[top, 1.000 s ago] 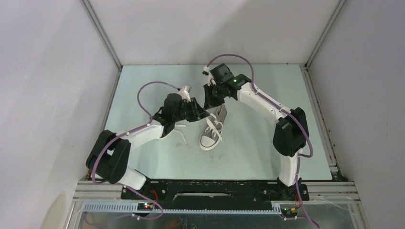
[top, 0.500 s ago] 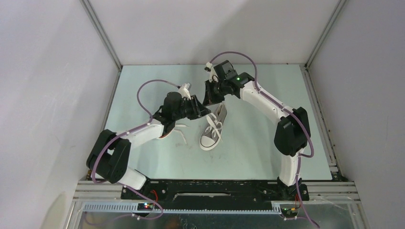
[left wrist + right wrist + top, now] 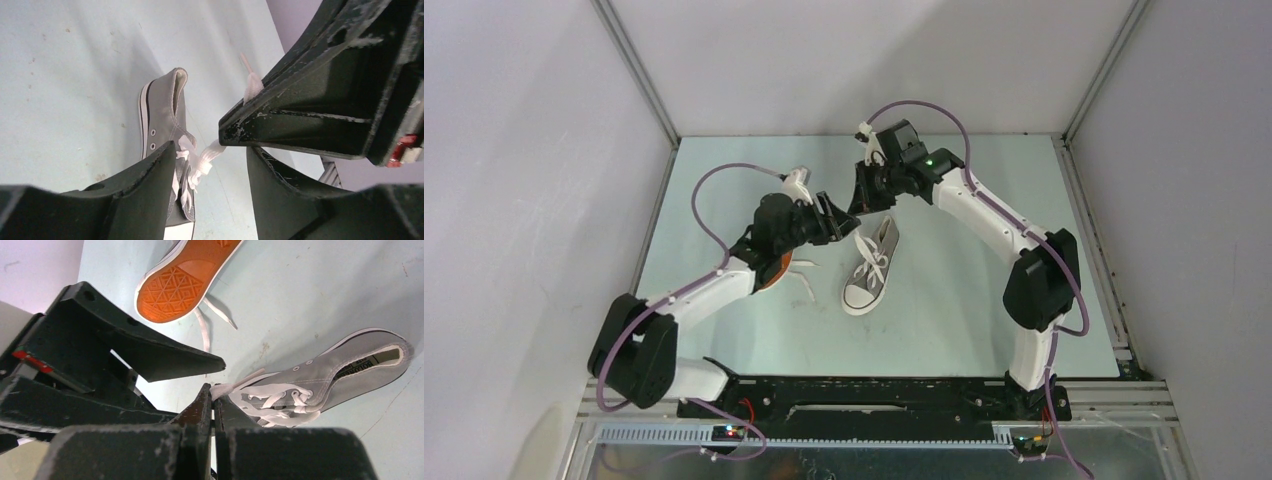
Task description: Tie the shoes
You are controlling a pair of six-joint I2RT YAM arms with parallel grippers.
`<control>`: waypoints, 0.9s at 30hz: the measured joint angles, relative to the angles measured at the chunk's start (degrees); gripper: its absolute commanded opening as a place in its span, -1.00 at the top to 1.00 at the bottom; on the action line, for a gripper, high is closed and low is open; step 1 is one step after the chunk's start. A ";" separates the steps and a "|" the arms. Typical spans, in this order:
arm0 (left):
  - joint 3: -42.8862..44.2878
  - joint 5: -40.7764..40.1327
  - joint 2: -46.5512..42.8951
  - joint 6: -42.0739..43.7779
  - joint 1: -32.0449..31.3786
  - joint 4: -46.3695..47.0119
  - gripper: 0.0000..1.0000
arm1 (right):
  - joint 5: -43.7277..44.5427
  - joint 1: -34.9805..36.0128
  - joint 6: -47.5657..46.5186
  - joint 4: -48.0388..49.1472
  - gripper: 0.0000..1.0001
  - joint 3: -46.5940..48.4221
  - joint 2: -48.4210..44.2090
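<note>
White arm links (image 3: 984, 215), black joints (image 3: 1036, 280), looping purple cables (image 3: 912, 102), scuffed black pincer fingers (image 3: 140, 195).

Bright even light, soft shadows, mild close-range blur.

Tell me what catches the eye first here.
The black right gripper is shut on a white lace of the upright grey canvas sneaker at centre, with the open left gripper facing it. The second grey sneaker lies orange sole up to its left.
</note>
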 measured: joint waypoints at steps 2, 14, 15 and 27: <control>-0.83 -0.85 -1.53 0.26 0.09 0.35 -0.10 | -0.17 0.00 0.11 -0.09 1.00 0.02 -0.04; -0.98 0.96 0.44 1.66 0.11 5.16 0.22 | -0.63 -0.63 1.44 0.52 0.97 0.02 -0.07; -0.98 1.27 1.01 1.62 0.11 5.81 0.19 | -0.68 -0.70 1.49 0.61 0.97 0.02 -0.07; -0.96 1.92 4.26 0.70 0.20 10.88 1.00 | -3.89 -1.64 3.91 3.10 0.40 -1.09 -1.68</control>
